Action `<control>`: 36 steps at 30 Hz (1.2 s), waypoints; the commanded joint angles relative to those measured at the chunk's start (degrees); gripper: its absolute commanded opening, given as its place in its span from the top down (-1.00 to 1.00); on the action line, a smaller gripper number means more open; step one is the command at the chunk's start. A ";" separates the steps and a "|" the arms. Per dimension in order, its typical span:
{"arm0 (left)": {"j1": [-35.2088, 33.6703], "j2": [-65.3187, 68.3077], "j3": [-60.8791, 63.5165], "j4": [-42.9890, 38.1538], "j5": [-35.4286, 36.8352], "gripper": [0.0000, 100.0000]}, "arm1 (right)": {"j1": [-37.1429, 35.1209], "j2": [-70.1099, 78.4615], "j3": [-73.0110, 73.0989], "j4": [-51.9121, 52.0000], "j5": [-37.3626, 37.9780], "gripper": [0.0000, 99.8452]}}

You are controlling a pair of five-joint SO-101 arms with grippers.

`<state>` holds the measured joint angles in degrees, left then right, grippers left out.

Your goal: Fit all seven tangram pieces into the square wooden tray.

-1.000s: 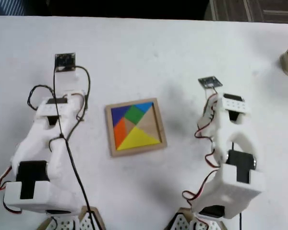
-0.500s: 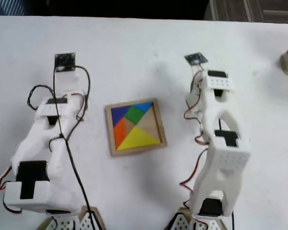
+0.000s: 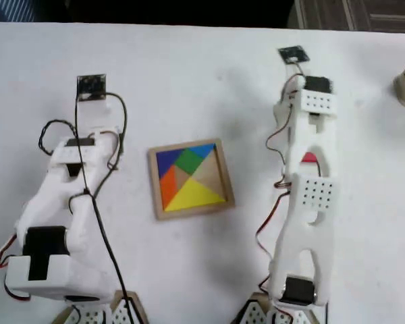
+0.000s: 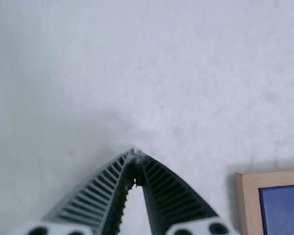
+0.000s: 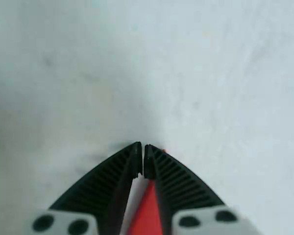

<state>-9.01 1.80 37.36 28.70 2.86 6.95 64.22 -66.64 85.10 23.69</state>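
While several coloured pieces already lie in the tray at the middle of the table, bare wood shows near its right side, and the red piece lies toward the table's right edge, under the right arm. Fetching it looks like the step in hand. The right jaws are pressed nearly together over it, so they must spread, drop and pinch. The left jaws, also pressed together, hover near the tray's corner.

Since the earlier looks the right arm has unfolded, stretched forward — right gripper carried outward. A red piece now shows just behind its fingertips.
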 commanded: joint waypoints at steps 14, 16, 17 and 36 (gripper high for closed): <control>-0.31 -0.31 -0.18 -2.02 -0.53 0.95 | 12.44 5.76 -19.34 13.32 5.10 0.96; -0.31 -0.31 -0.18 -2.02 -0.53 0.95 | 13.41 3.03 -18.46 13.58 5.01 0.96; -0.31 -0.31 -0.26 -2.02 -0.53 0.95 | 13.85 1.36 -17.49 13.76 4.92 0.96; -0.22 -0.31 -0.09 -2.02 -0.53 0.95 | 14.29 -42.07 46.42 7.25 -0.97 0.96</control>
<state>-9.01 1.80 37.63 28.18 2.86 20.22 28.44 -24.18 93.80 25.19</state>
